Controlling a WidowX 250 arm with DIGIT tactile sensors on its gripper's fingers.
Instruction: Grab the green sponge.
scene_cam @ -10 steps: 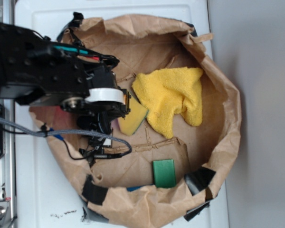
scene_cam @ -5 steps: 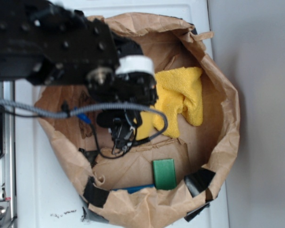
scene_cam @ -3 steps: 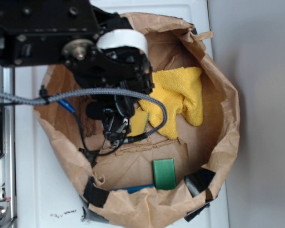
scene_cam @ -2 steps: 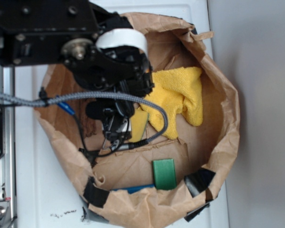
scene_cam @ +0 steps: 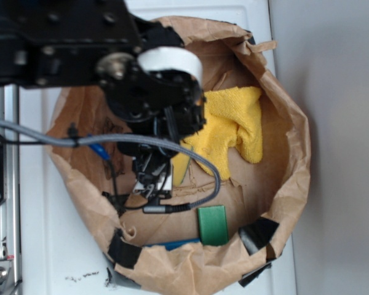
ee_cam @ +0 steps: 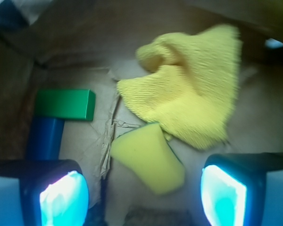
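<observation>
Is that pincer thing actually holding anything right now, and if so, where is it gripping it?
Nothing is held. The pincer is open, its two fingers apart on either side of the green sponge, which lies yellow side up on the brown paper, untouched.

Occlusions and blur
Arm (scene_cam: 80,55) hides most of sponge (scene_cam: 179,165) from outside; wrist view blurred, tool (ee_cam: 144,197) fingertips cut off below.

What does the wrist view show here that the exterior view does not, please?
Only the wrist view shows the open hand with its two fingers apart, the green sponge lying between them. Only the exterior view shows the whole paper bag and the arm above. Both show the yellow cloth, the green block and the blue block.
</observation>
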